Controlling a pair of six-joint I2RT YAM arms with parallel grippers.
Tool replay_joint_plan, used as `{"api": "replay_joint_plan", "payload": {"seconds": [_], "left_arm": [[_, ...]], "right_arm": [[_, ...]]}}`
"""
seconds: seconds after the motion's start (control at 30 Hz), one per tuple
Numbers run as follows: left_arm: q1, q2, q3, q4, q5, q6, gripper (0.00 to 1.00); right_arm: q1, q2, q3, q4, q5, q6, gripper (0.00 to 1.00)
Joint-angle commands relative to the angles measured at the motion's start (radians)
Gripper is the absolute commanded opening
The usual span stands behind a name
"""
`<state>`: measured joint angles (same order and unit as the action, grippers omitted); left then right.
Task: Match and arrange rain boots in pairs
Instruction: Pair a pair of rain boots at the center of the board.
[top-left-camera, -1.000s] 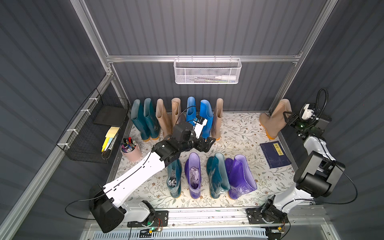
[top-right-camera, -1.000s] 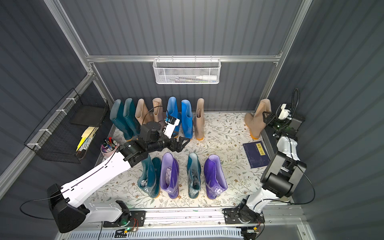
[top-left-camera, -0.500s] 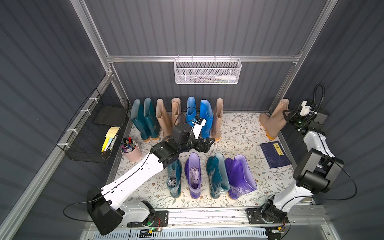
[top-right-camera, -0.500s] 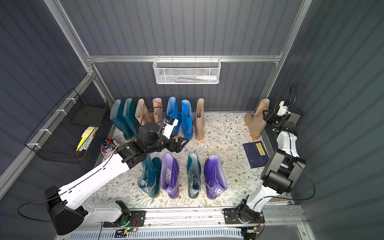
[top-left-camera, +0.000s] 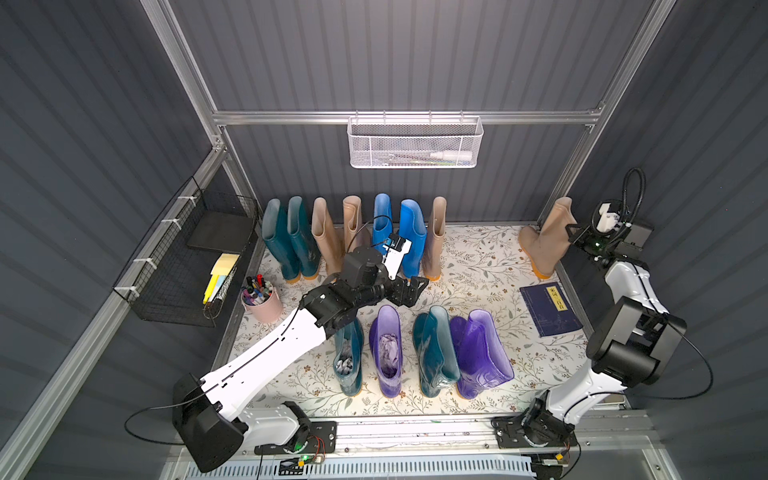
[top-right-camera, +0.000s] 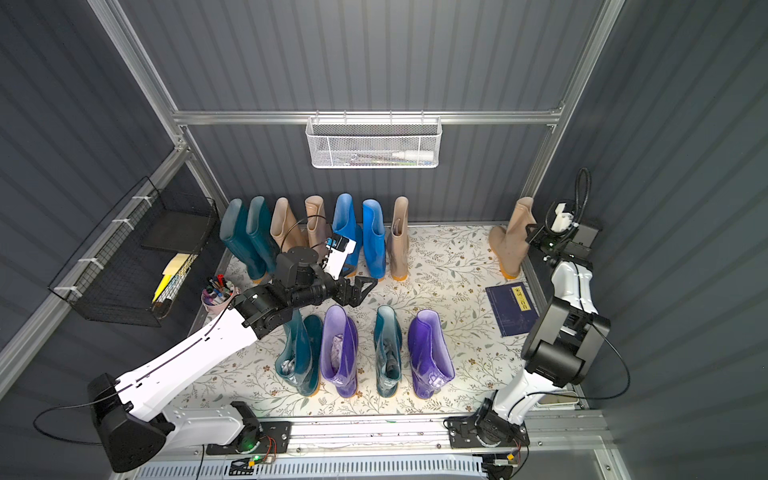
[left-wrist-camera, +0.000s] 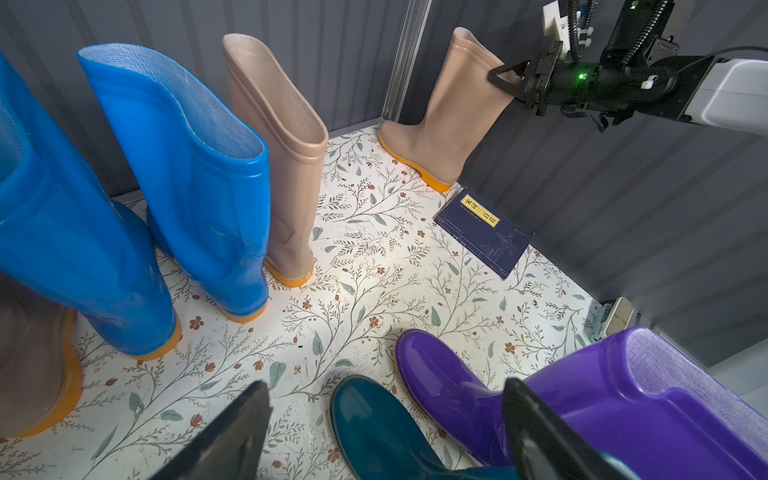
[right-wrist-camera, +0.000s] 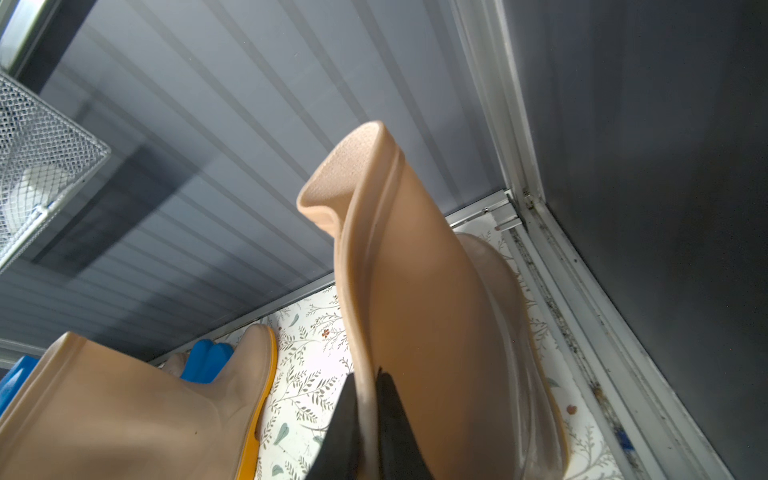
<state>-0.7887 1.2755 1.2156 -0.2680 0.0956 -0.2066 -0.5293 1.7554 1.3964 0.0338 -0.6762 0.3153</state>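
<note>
Now | book (left-wrist-camera: 484, 232): yellow Chinese-character label (left-wrist-camera: 480, 210) | right end effector (right-wrist-camera: 368, 380) pinching beige boot (right-wrist-camera: 415, 291)

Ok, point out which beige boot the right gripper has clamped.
The lone beige boot in the far right corner: the right gripper is shut on its shaft. The other three beige boots stand in the back row.

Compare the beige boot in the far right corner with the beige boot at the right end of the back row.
The corner boot has its shaft pinched in the shut right gripper; the row-end boot is untouched. The corner boot stands alone, apart from the rest; the row-end boot stands beside a bright blue boot. Both are tall, beige and orange-soled.
</note>
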Motion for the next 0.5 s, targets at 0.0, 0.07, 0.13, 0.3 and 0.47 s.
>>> {"api": "replay_joint_plan", "payload": {"seconds": [0.0,0.07,0.13,0.3,0.47], "left_arm": [[0.000,-0.019,-0.011,0.016,-0.010,-0.013,0.89],[0.000,-0.017,-0.013,0.019,-0.008,-0.014,0.89],[0.000,-0.015,-0.011,0.022,-0.005,-0.012,0.89],[0.000,-0.001,0.005,0.012,0.003,0.003,0.89],[0.000,0.020,0.035,-0.011,0.007,0.024,0.89]], "right_arm": [[0.019,0.006,0.031,0.008,-0.055,0.006,0.06],[0.026,0.003,0.036,0.008,-0.069,0.017,0.04],[0.035,-0.002,0.036,0.010,-0.078,0.024,0.03],[0.069,-0.008,0.033,0.045,-0.093,0.060,0.02],[0.133,0.011,0.039,0.071,-0.092,0.082,0.02]]}}
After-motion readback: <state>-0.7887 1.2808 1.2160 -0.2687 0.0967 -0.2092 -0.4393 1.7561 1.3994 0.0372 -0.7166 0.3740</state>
